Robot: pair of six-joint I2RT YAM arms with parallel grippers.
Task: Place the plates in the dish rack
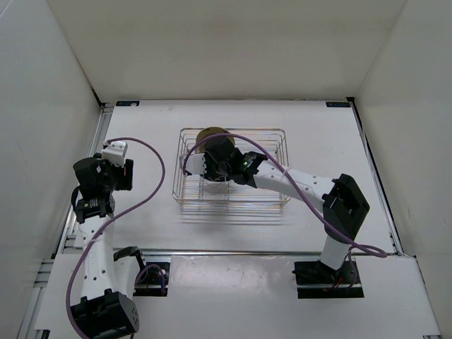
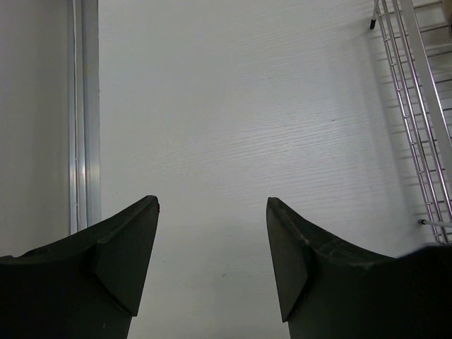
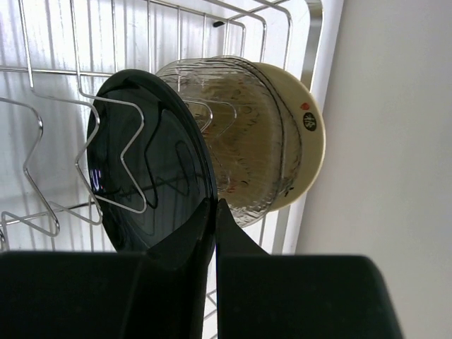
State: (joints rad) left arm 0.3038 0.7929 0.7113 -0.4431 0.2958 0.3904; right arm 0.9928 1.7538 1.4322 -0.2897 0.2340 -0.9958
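Right then, the right gripper (image 3: 215, 212) had its jaws pinched tight on the rim of the glossy black plate (image 3: 148, 162), standing upright among the prongs of the dish rack (image 1: 233, 205) at mid-frame. Just behind it stood the translucent plate (image 3: 240, 141) and the tan-yellow plate (image 3: 309, 141). Off at the left, the left gripper (image 2: 212, 212) hung over the bench (image 2: 233, 106), jaws wide

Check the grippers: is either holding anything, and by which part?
Right gripper pinches the black plate by its rim, standing in the dish rack. Left gripper is open, holding nothing.
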